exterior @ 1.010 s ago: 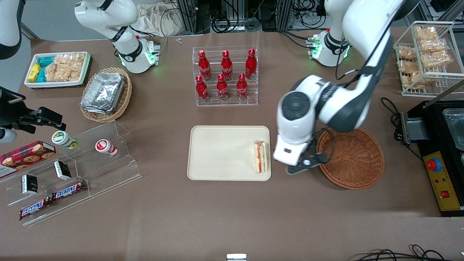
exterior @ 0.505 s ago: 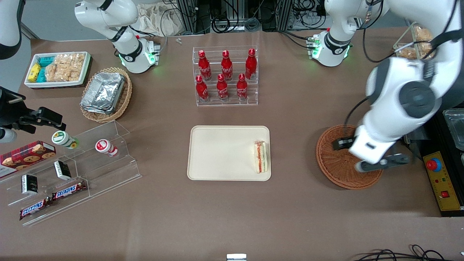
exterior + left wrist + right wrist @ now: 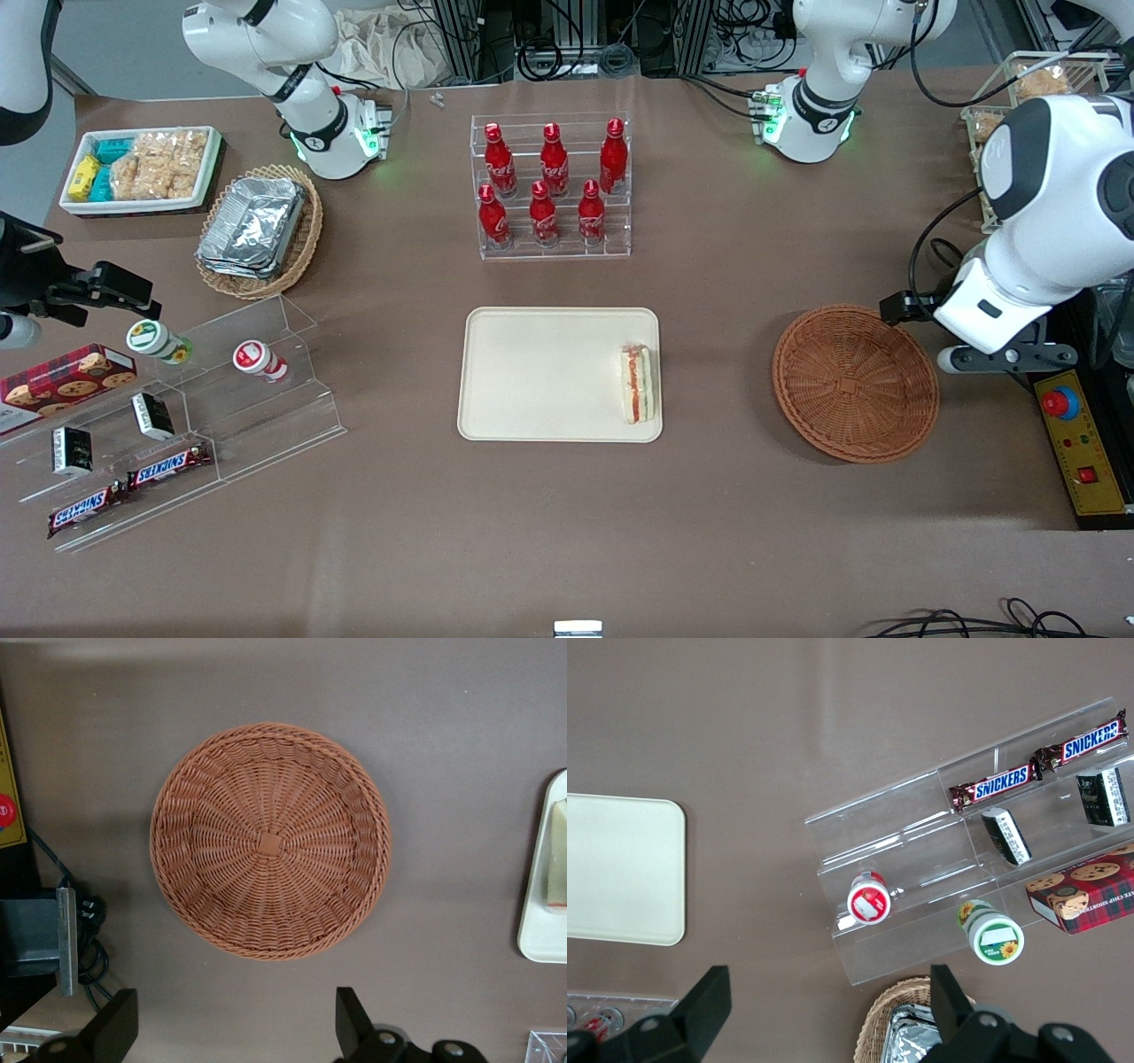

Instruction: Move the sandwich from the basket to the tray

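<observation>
The sandwich (image 3: pixel 638 384), a pale wedge with a red-orange filling stripe, lies on the cream tray (image 3: pixel 540 377), close to the tray edge that faces the basket. In the left wrist view a slice of the sandwich (image 3: pixel 556 855) and the tray rim (image 3: pixel 542 930) show. The reddish-brown wicker basket (image 3: pixel 855 383) (image 3: pixel 270 840) holds nothing. My gripper (image 3: pixel 1001 359) (image 3: pixel 232 1028) hangs open above the table beside the basket, toward the working arm's end, with nothing between its fingers (image 3: pixel 354 1023).
A rack of red bottles (image 3: pixel 551 186) stands farther from the camera than the tray. A control box with a red button (image 3: pixel 1076 434) sits right by the gripper. A wire rack of snacks (image 3: pixel 1036 133), a tan foil basket (image 3: pixel 259 229) and an acrylic snack stand (image 3: pixel 177 416) are around.
The gripper has swung away from the tray, across the basket, toward the working arm's end of the table. The sandwich has stayed on the tray.
</observation>
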You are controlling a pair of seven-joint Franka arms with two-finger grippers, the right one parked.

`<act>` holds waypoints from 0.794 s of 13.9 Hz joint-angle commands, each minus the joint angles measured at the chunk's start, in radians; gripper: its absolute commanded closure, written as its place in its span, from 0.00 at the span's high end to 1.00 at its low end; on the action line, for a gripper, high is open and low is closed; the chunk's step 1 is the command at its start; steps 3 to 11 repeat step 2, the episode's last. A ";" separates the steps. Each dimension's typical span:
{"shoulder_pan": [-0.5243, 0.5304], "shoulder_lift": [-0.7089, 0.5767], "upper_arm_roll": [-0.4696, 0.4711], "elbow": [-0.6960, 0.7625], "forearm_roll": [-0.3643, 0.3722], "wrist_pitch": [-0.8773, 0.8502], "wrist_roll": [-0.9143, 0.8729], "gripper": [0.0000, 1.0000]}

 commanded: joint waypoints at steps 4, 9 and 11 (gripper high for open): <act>0.071 0.019 -0.076 0.034 -0.019 0.002 0.023 1.00; 0.071 0.019 -0.076 0.034 -0.019 0.002 0.023 1.00; 0.071 0.019 -0.076 0.034 -0.019 0.002 0.023 1.00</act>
